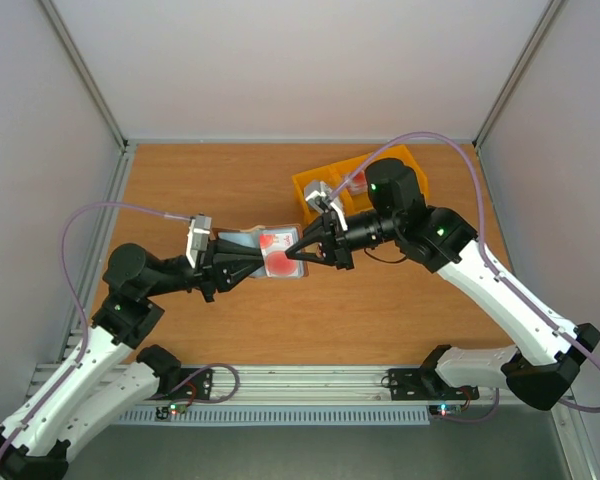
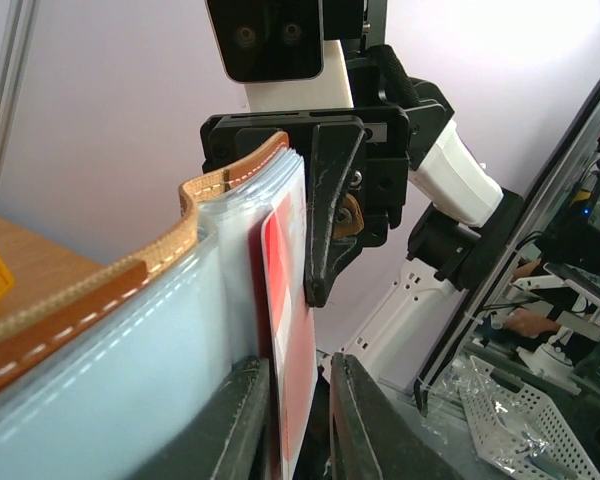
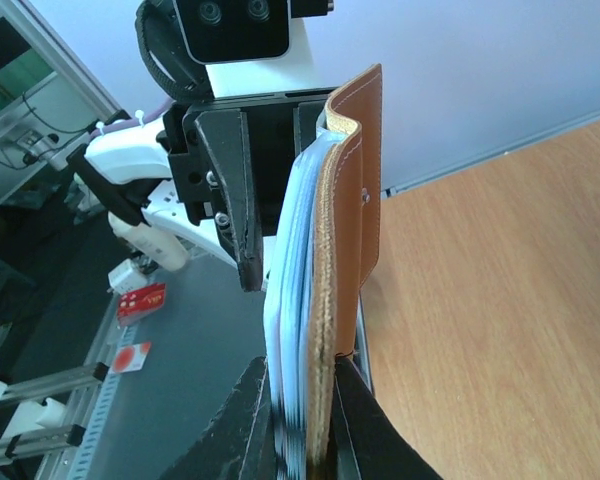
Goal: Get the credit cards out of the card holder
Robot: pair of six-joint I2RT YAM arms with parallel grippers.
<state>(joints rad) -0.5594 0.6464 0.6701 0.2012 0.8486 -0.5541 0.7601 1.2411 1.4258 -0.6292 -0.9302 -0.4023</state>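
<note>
Clamping the brown, blue-lined card holder (image 3: 352, 200), right gripper (image 3: 302, 400) is closed; left gripper (image 2: 298, 400) straddles red card (image 2: 285, 300), grip unclear

Matt brown stitched leather wallet (image 3: 352, 200); inside it, glossy clear plastic sleeves (image 2: 130, 360) and smooth red plastic card (image 2: 290, 300). Beneath the wallet, matt wood-grain desk (image 3: 500, 300).

bright, even, diffuse light from above. top view is sharp, only soft faint shadows on the table (image 1: 380, 320); pale walls (image 1: 280, 60) a bit washed out, straight lines bend slightly at the edges. wrist views: mild sheen on the card holder (image 2: 110, 285) sleeves, closest parts at bottom edge blurred, far background soft, left wrist view overexposed top right.
</note>
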